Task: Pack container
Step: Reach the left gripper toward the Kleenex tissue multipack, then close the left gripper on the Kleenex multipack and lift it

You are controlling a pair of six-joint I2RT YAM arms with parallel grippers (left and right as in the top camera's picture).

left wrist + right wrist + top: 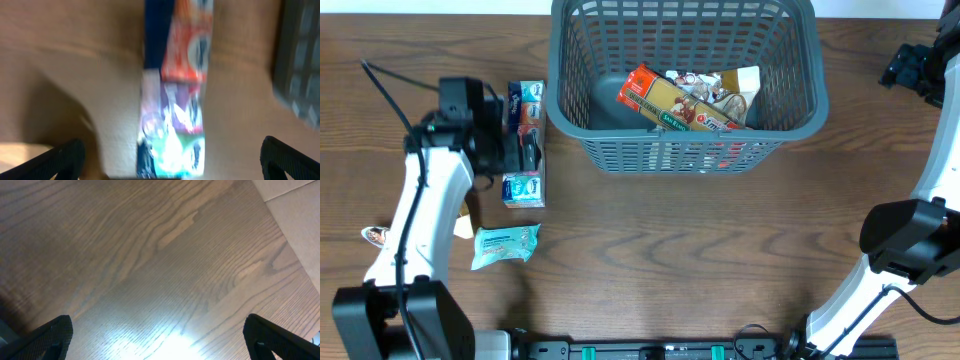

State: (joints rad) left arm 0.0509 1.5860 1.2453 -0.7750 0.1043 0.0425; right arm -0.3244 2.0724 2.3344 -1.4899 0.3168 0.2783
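The dark grey slotted basket (685, 75) stands at the top middle of the table and holds several snack packets, one a long red and yellow packet (680, 105). Its wall shows at the right edge of the left wrist view (300, 65). My left gripper (520, 150) is open over a row of snack packets (525, 140) left of the basket. In the left wrist view the blurred packets (175, 90) lie between the spread fingers (172, 165). My right gripper (920, 65) is open and empty at the far right, over bare wood (160, 270).
A light blue packet (505, 245) lies on the table below the row. A small packet (375, 236) lies at the left edge beside a tan piece (465, 225). A pale surface (295, 220) borders the table at top right in the right wrist view.
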